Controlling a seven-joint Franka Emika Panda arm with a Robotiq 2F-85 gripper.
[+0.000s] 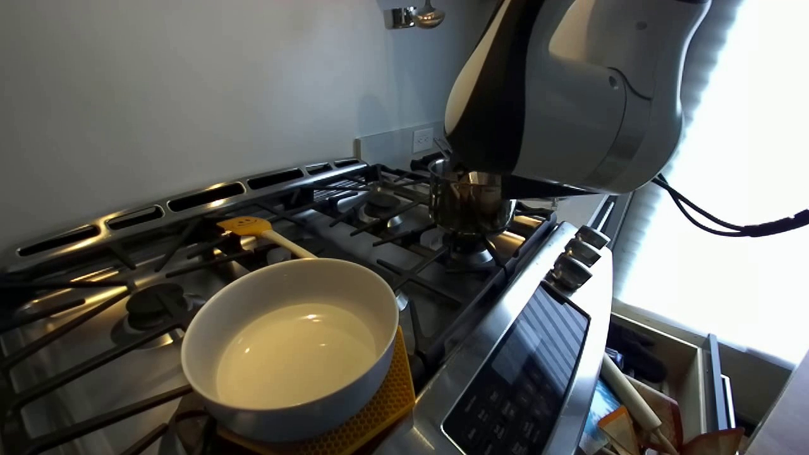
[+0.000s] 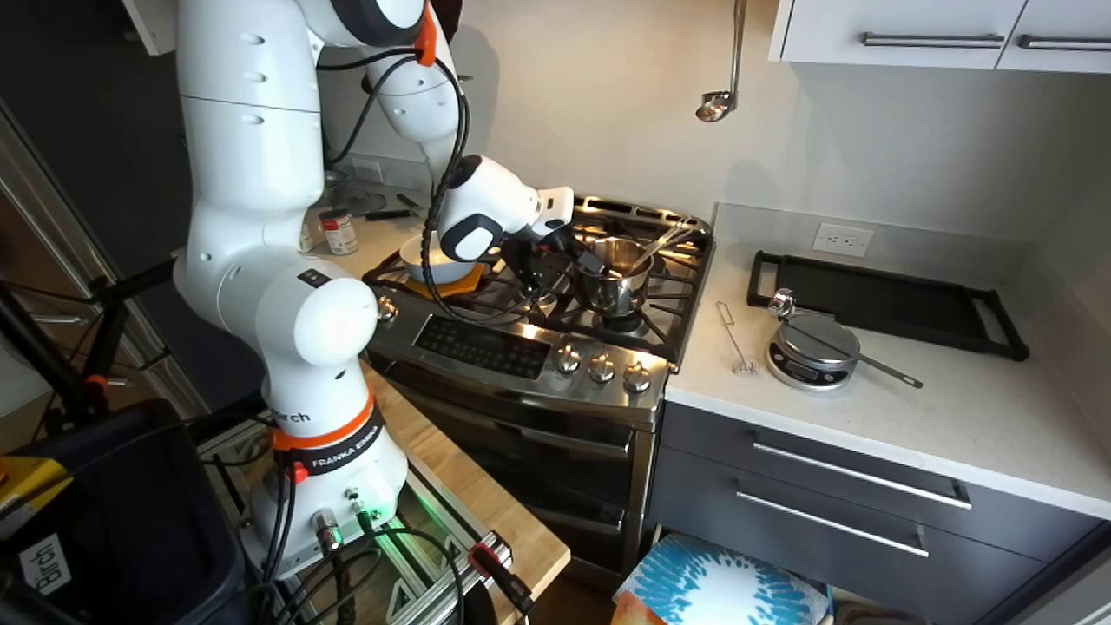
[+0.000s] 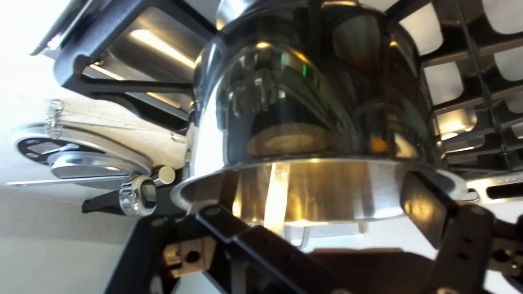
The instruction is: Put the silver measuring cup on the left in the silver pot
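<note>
The silver pot (image 2: 614, 297) stands upright on a stove burner; its wall also shows in the other views (image 1: 471, 208) (image 3: 310, 81). A long straight silver handle (image 2: 660, 243), which I take for the silver measuring cup's, leans out over the pot's back rim. It shows in the wrist view as a bright strip (image 3: 278, 196); its cup end is hidden inside the pot. My gripper (image 3: 318, 204) is open, its fingers wide apart at the pot's rim. One finger overlaps the handle in the wrist view, touching or apart I cannot tell. The gripper also shows in an exterior view (image 2: 564, 276).
A large cream-lined pot (image 1: 291, 344) sits on a yellow trivet (image 1: 401, 373) beside a yellow spatula (image 1: 246, 225). On the counter are a kitchen scale (image 2: 807, 373) bearing round silverware with a long handle, a whisk (image 2: 738, 343) and a black tray (image 2: 877, 299). A ladle (image 2: 716, 106) hangs above.
</note>
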